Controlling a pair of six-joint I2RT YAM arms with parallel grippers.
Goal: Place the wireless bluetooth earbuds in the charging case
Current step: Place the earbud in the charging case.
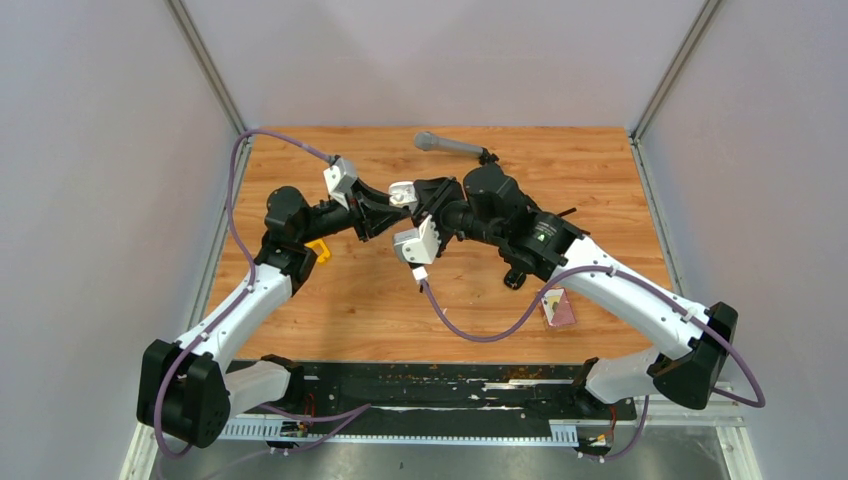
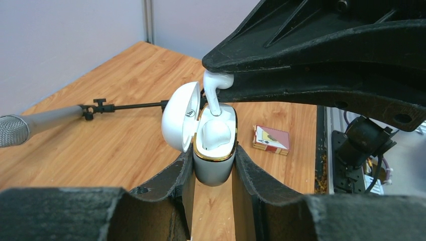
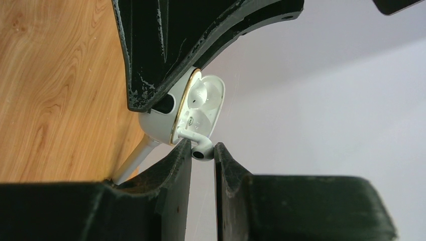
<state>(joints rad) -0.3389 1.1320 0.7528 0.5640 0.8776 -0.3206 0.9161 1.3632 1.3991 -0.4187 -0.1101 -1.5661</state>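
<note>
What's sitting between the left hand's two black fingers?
The white charging case, its lid open, clamped between the left hand's fingers, as the left wrist view shows. The right hand holds a white earbud at its top.

Over the open charging case (image 2: 215, 150) the right gripper (image 3: 203, 151) with its white earbud (image 2: 213, 88) blocks the way, the left gripper (image 2: 213, 161) flanks its sides, and free tabletop (image 1: 600, 170) remains right of the microphone (image 1: 450, 146).

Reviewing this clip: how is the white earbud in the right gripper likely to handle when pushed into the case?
Probably stiff: the earbud shows a straight stem though the right gripper pinches only its head. Its glossy rounded shell looks slippery, so it may twist. Likely very light: tiny beside the charging case.
</note>
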